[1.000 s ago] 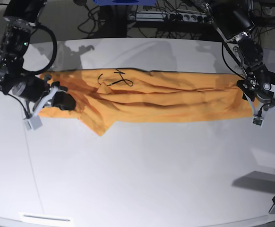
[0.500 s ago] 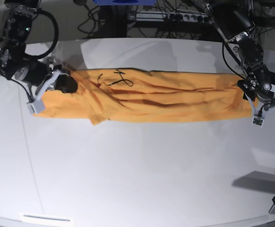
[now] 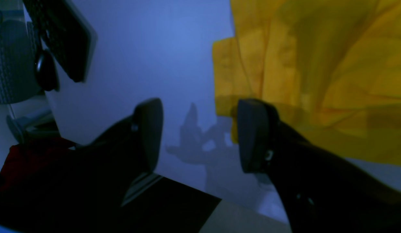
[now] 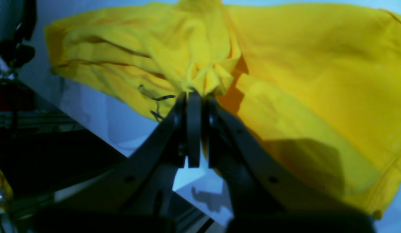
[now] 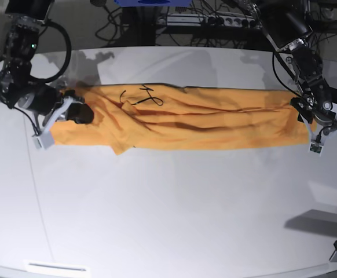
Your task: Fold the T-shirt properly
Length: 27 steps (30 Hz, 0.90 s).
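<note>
T-shirt (image 5: 197,119) lies as a long narrow band across the far half of the table (image 5: 168,220), collar squiggle (image 5: 142,97) up near 1 end; hem end at the other.

Right gripper (image 4: 195,97) clenched on a bunched pinch of cloth at the collar end; the wrist view shows fabric puckered right at the fingertips, jaws pressed together with almost no gap. Left gripper (image 3: 200,132) released, jaws standing apart over bare table; 1 finger (image 3: 252,129) just beside the hem corner, possibly brushing it, nothing between the jaws.

Risks, as I judge them:
- only 1 end is held; if the right arm pulls or lifts, the free hem end drags along the table and the band skews or bunches; the left side has no hold to stop it
- the right pinch looks small and gathered, perhaps only the top layer; a lift could peel that layer off and open the fold underneath
- left jaws sit beside the edge, not around it; closing where they are could catch nothing, or nip just 1 corner layer and twist it
- loose flap (image 5: 122,147) hanging off the near edge by the collar end could get trapped crooked in the next fold
- creases along the band would be pressed in if folded without smoothing
</note>
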Each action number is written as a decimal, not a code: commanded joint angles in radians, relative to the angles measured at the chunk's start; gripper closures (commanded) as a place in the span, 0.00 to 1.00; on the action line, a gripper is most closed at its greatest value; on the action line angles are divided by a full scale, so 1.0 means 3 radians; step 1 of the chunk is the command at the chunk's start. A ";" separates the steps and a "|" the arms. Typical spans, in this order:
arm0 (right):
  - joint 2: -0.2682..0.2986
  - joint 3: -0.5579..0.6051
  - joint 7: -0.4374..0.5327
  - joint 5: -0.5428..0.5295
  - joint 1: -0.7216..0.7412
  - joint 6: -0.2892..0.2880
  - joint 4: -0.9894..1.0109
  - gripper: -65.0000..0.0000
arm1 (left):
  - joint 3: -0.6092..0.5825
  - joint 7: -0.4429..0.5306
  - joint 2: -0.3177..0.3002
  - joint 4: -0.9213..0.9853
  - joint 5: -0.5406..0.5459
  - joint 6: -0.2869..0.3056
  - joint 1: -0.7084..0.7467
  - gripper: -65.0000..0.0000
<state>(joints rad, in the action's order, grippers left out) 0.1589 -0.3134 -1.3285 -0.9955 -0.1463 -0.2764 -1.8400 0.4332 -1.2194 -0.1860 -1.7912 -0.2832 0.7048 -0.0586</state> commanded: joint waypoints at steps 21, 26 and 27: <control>0.0153 -0.0088 0.0344 0.0303 0.0045 -0.0007 0.0137 0.27 | 0.0006 0.0022 -0.0104 -0.0067 -0.0010 -0.0022 -0.0002 0.45; 0.0383 -0.0098 0.0621 0.0303 -0.0072 -0.0007 0.0075 0.17 | 0.0047 0.0032 -0.0129 -0.0123 0.0001 -0.0022 0.0034 0.45; 0.0409 -0.0104 0.0667 0.0303 -0.0103 -0.0007 0.0050 0.17 | 0.0047 0.0032 -0.0145 -0.0169 0.0001 -0.0022 0.0034 0.45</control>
<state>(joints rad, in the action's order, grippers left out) 0.2714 -0.3401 -1.1454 -0.8852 -0.1883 -0.2756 -1.8046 0.4446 -1.2194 -0.2070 -1.8145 -0.2752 0.7052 -0.0326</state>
